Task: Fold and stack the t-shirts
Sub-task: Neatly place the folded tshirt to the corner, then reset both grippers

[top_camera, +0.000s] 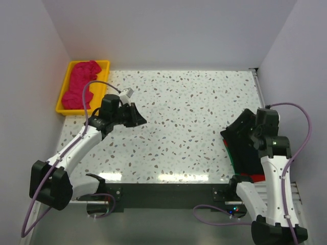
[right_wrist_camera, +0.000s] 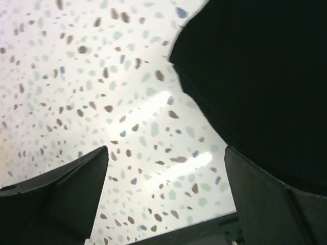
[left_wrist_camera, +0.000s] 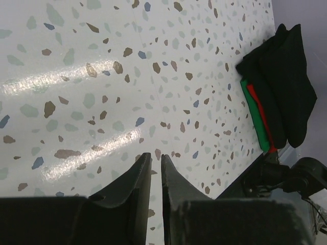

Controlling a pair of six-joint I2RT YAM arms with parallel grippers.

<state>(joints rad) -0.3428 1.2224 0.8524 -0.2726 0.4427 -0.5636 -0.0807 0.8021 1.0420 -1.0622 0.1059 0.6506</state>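
A magenta-pink t-shirt [top_camera: 80,89] lies crumpled in the yellow tray [top_camera: 104,65] at the back left. At the right edge sits a folded stack: a black t-shirt [top_camera: 244,148] [left_wrist_camera: 281,76] [right_wrist_camera: 255,66] on top, with a red layer [left_wrist_camera: 259,109] and a green layer [left_wrist_camera: 254,120] under it. My right gripper [top_camera: 254,131] [right_wrist_camera: 166,153] hovers wide open at the stack's left side, with only table between its fingers. My left gripper [top_camera: 141,120] [left_wrist_camera: 155,157] hangs over the table's left half, far from any cloth. Its fingers stand a narrow slit apart and hold nothing.
The speckled table [top_camera: 189,112] is walled in by white panels at the back and on both sides. The tray sits just behind my left arm. A dark rail [top_camera: 163,191] runs along the near edge between the arm bases.
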